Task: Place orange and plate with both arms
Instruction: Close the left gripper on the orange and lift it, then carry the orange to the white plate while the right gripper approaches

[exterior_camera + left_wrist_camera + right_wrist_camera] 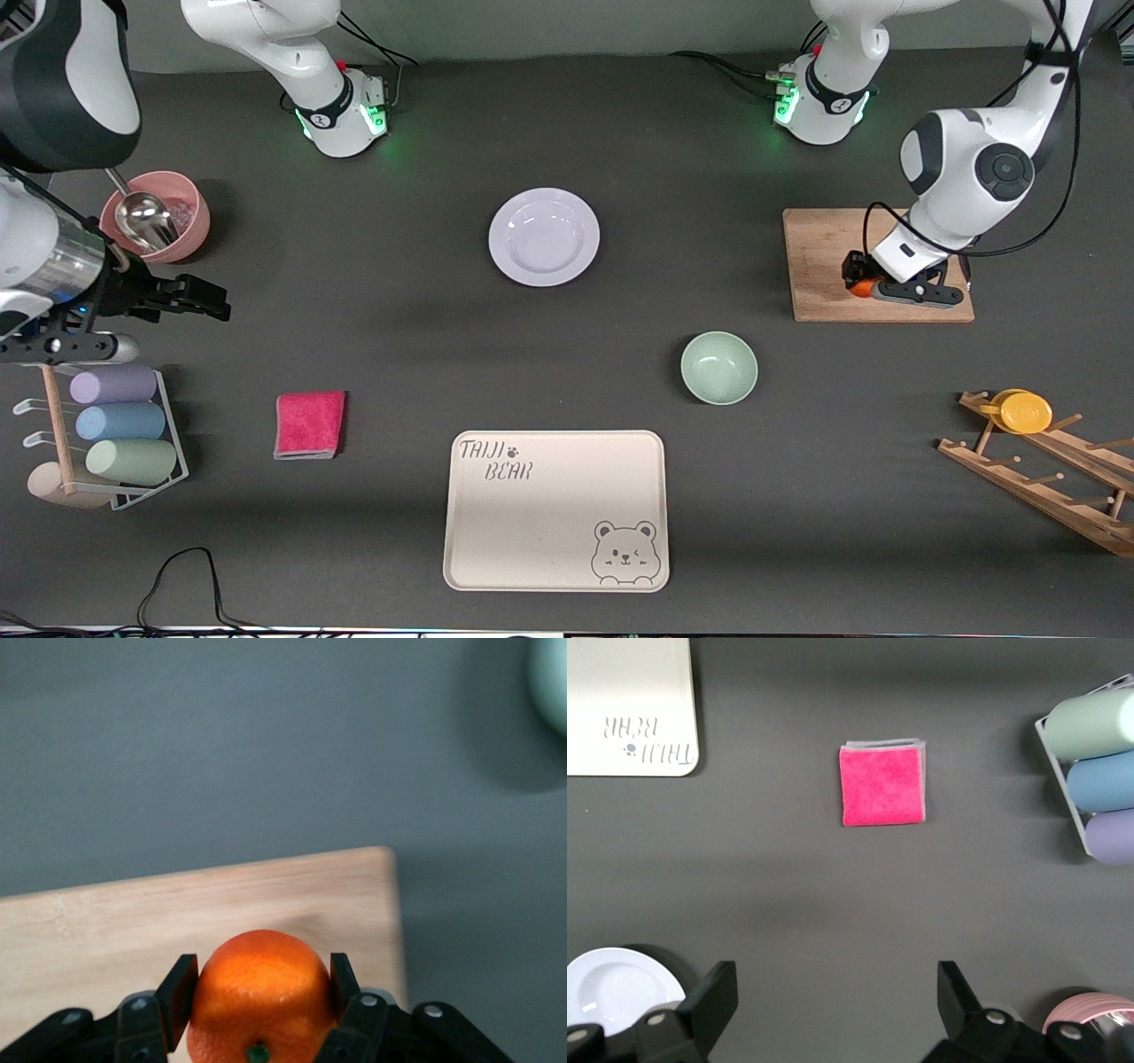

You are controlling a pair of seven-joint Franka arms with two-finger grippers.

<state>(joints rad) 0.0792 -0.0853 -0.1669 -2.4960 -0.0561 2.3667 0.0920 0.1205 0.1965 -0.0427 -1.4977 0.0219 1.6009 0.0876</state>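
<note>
A wooden board [819, 266] lay on the dark tabletop [399, 292] at the right of the frame, and the orange [857, 286] was held above it. The left end effector [861, 285] was raised over the board, its two fingers [177, 988] pinching the orange from both sides. The left arm bent down over the board from the upper right.

The plate [544, 237] sat bare near the middle, a bit above centre. A green bowl [718, 367] sat lower, between the plate and the board, touching neither. A cream bear tray [555, 509] lay at the bottom middle, and a pink cloth [309, 424] lay beside it.

The right end effector [199, 299] hung at the left edge of the frame, over bare tabletop, fingers [713, 997] spread wide and holding nothing. A pink bowl [182, 213] with a spoon [142, 215] and a rack of cups [120, 425] stood close to it.
</note>
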